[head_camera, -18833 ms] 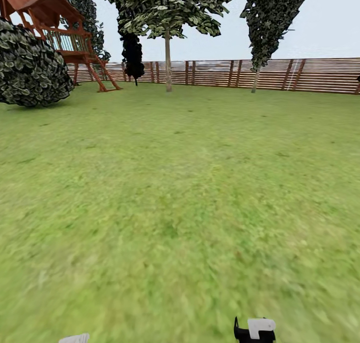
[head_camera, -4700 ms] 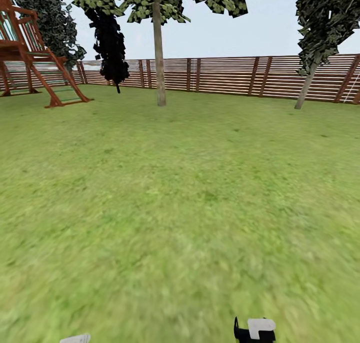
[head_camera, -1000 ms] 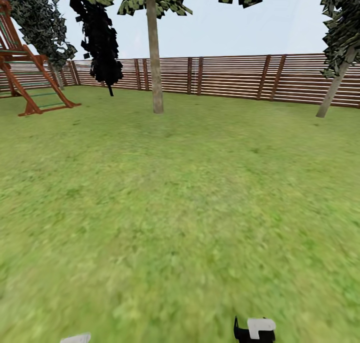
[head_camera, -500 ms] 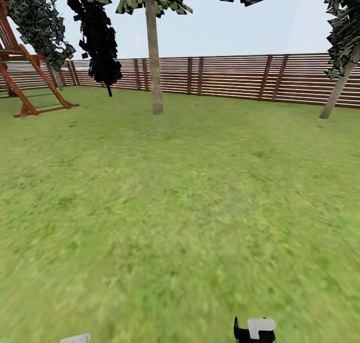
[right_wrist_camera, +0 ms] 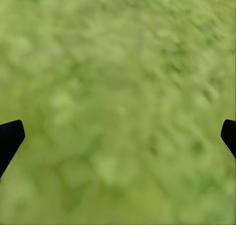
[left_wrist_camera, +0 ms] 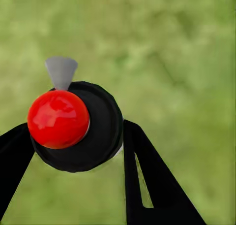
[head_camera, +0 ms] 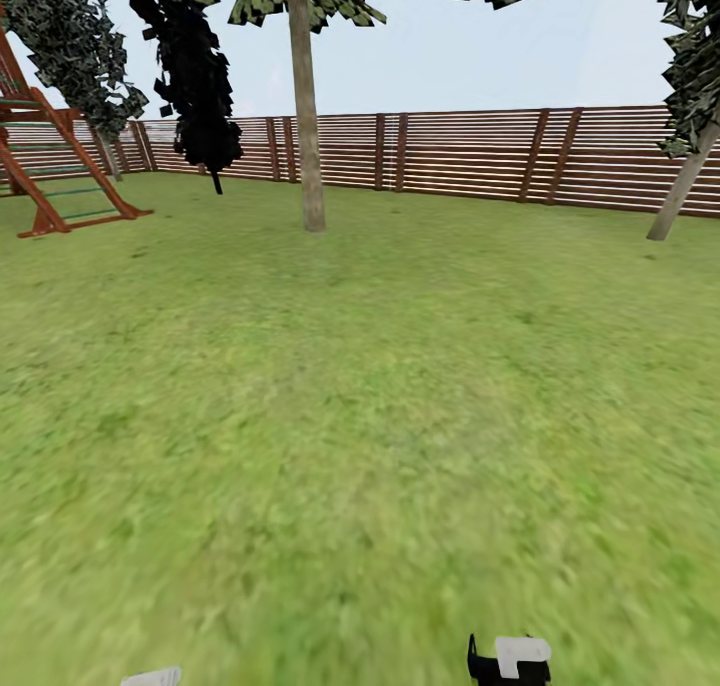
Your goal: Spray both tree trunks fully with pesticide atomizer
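Note:
My left gripper [left_wrist_camera: 73,136] is shut on the pesticide atomizer [left_wrist_camera: 73,124], which has a round black cap, a shiny red ball top and a small grey nozzle. A black finger presses on each side of the cap, with blurry grass behind. My right gripper [right_wrist_camera: 120,136] is open over the floor [right_wrist_camera: 118,77], holding nothing. In the head view a tall tree with a straight mottled grey-brown trunk [head_camera: 306,116] stands far ahead, left of centre, on the lawn [head_camera: 360,416]. No white specks show on it.
A brown slatted fence [head_camera: 470,156] closes the far side. A red wooden play frame [head_camera: 50,176] stands at the far left beside dark-leaved thin trees [head_camera: 200,86]. A leaning thin-trunked tree [head_camera: 680,191] is at the far right. Open grass lies between me and them.
The whole head view has crept forward: the straight-trunked tree and the fence look slightly nearer and the play frame has slid left. The arm parts at the bottom edge keep their places.

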Controlling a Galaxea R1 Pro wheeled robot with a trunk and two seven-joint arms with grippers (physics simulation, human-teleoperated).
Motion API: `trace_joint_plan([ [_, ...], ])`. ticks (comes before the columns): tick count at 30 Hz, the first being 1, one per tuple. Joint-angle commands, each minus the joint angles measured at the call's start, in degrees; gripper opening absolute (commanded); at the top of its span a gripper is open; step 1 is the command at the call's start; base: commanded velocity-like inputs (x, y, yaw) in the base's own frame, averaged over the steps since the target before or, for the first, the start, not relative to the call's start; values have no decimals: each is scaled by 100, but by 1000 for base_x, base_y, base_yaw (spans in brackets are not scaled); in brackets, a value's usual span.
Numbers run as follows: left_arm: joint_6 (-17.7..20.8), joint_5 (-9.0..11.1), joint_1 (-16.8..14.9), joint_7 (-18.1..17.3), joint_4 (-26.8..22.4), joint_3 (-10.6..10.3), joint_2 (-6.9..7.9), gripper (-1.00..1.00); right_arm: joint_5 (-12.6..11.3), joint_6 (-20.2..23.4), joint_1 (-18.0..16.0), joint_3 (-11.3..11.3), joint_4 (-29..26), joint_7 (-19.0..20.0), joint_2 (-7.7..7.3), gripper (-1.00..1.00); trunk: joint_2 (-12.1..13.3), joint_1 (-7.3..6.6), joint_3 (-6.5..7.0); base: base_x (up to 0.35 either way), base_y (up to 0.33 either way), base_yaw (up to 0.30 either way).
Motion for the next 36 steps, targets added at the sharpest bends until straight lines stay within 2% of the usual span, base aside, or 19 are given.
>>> trace_joint_plan([
  [1, 0, 0, 0, 0, 0, 1, 0, -100, 0, 0, 0, -1, 0, 0, 0, 100, 0, 0, 0, 339, 0, 0],
  [26, -9, 19, 0, 0, 3, -3, -10, -100, -1, 0, 0, 0, 0, 0, -3, 100, 0, 0, 0, 339, 0, 0],
  [29, -9, -8, 0, 0, 5, -3, -61, -100, -1, 0, 0, 1, 0, 0, -1, 100, 0, 0, 0, 339, 0, 0],
  [36, -9, -40, 0, 0, 4, -3, -70, -100, -2, 0, 0, -2, 0, 0, -1, 100, 0, 0, 0, 339, 0, 0],
])
